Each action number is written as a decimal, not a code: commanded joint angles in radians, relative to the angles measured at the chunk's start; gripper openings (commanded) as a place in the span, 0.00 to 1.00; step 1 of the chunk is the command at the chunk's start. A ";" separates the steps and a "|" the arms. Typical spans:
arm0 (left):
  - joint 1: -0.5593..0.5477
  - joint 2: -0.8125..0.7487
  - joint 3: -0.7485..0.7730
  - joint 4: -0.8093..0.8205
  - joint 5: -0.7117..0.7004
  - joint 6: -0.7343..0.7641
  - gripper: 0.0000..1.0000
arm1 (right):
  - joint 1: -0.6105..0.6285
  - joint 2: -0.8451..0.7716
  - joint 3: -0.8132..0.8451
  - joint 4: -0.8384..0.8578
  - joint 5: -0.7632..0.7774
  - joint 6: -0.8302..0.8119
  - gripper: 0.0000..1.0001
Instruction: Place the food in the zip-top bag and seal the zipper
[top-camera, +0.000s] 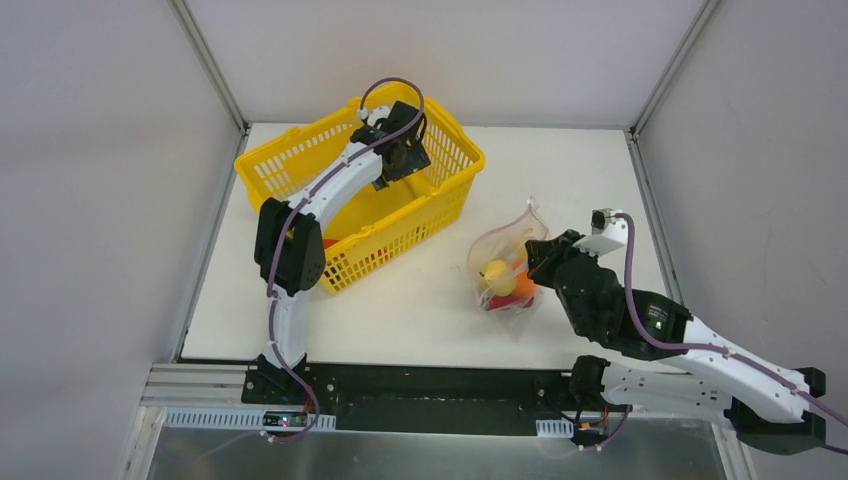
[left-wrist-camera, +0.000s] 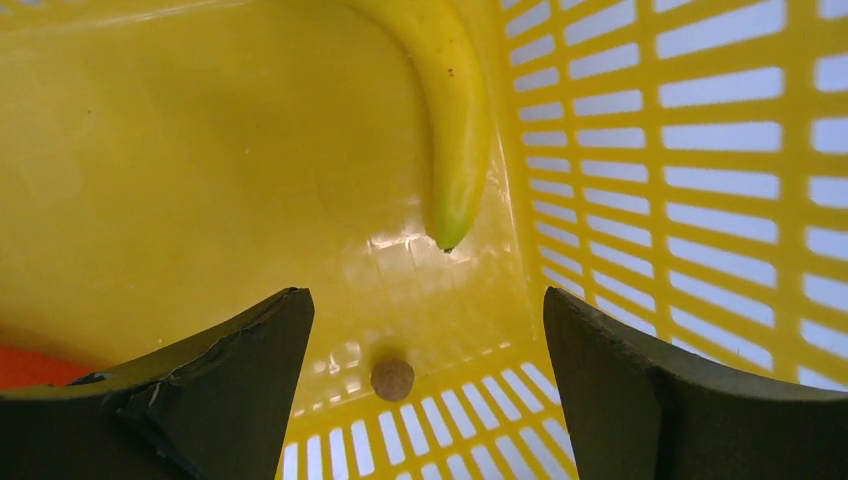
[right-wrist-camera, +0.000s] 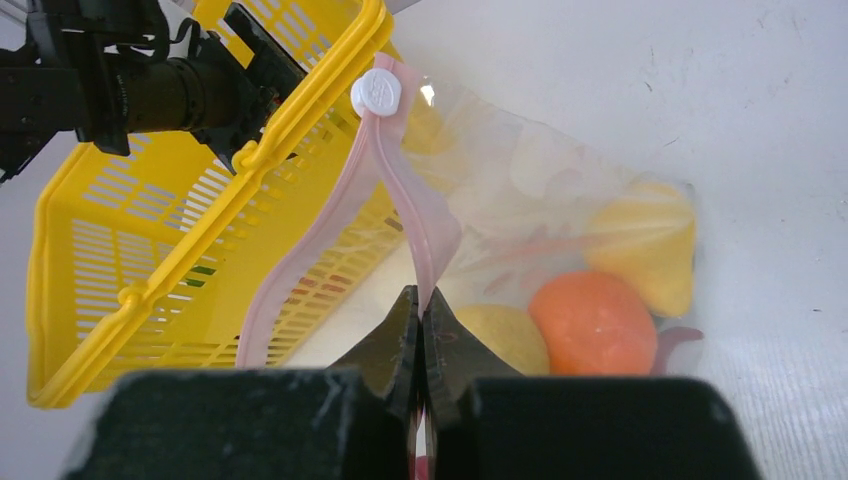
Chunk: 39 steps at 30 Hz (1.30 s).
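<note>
Yellow and smooth, the banana (left-wrist-camera: 455, 110) is judged light, slippery, best taken mid-length by the spread, empty left fingers (left-wrist-camera: 200, 400); the zipper (right-wrist-camera: 400, 190) is pinched by the right fingers (right-wrist-camera: 395, 350).

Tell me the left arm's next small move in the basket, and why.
Probably ease the left gripper forward until its open fingers straddle the yellow toy banana, then close. The banana lies ahead of them beside the wall of the yellow slotted plastic basket, while the right gripper pinches the pink zipper strip of the clear dotted bag.
</note>
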 joint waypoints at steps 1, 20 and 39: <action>0.013 0.057 0.047 0.024 -0.020 -0.176 0.87 | -0.003 0.008 -0.006 0.037 0.010 -0.008 0.00; 0.008 0.335 0.253 -0.129 -0.088 -0.255 0.72 | -0.008 0.013 -0.008 0.042 -0.007 0.002 0.00; -0.010 0.296 0.090 -0.033 -0.101 -0.235 0.49 | -0.015 0.013 -0.032 0.046 -0.030 0.018 0.00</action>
